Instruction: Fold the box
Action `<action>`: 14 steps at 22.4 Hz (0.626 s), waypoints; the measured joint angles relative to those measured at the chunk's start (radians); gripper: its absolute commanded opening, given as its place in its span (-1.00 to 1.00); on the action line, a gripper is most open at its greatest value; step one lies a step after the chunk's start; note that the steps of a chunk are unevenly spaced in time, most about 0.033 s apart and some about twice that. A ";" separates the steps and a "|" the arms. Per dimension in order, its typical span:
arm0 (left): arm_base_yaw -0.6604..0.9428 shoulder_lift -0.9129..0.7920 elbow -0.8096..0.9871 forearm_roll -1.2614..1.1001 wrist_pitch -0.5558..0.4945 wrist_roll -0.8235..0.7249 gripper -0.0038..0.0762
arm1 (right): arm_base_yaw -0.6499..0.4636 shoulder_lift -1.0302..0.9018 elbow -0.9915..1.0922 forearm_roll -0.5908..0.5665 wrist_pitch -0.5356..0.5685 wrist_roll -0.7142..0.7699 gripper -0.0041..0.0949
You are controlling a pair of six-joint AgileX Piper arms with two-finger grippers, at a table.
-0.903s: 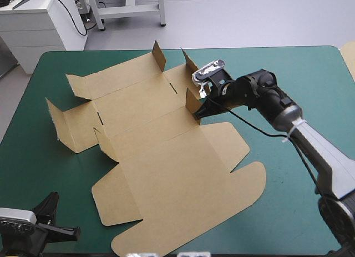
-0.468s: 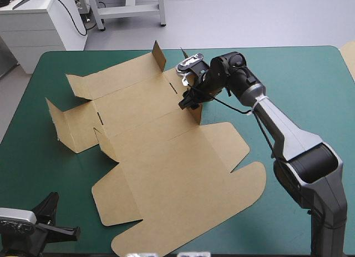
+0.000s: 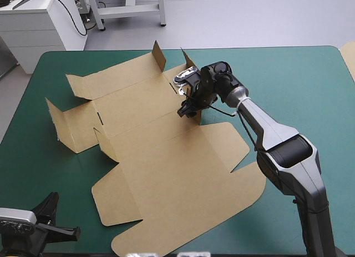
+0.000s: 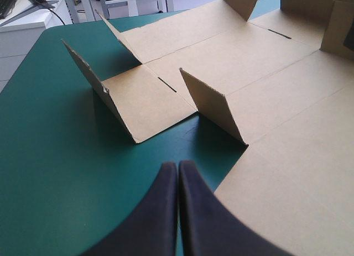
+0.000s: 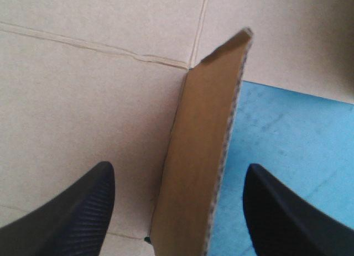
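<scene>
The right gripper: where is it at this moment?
In the high view the right gripper hangs at the box's right edge, its open fingers either side of a raised flap.

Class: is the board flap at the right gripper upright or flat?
Upright: the brown board flap rises edge-on between open black fingers.

You have the surface [image 3: 310, 85] filling most of the high view under its teal-green cover. The bare cover shows widest down the right side of the frame and in a narrower strip down the left, and the far corners are rounded. At the upper right edge of the frame, look for a pale tan sliver of spare board [image 3: 350, 57] just beside the surface's far right corner.
</scene>
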 measured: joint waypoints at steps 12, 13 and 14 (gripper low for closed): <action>0.000 0.000 0.000 0.000 -0.001 0.000 -0.92 | 0.000 0.003 -0.010 -0.007 -0.048 -0.280 -0.96; 0.000 0.000 0.000 0.000 -0.001 0.000 -0.92 | 0.000 0.003 -0.010 -0.004 -0.042 -0.412 -0.96; 0.000 0.000 0.000 0.000 -0.001 0.000 -0.92 | 0.000 0.003 -0.011 -0.003 -0.040 -0.491 -0.96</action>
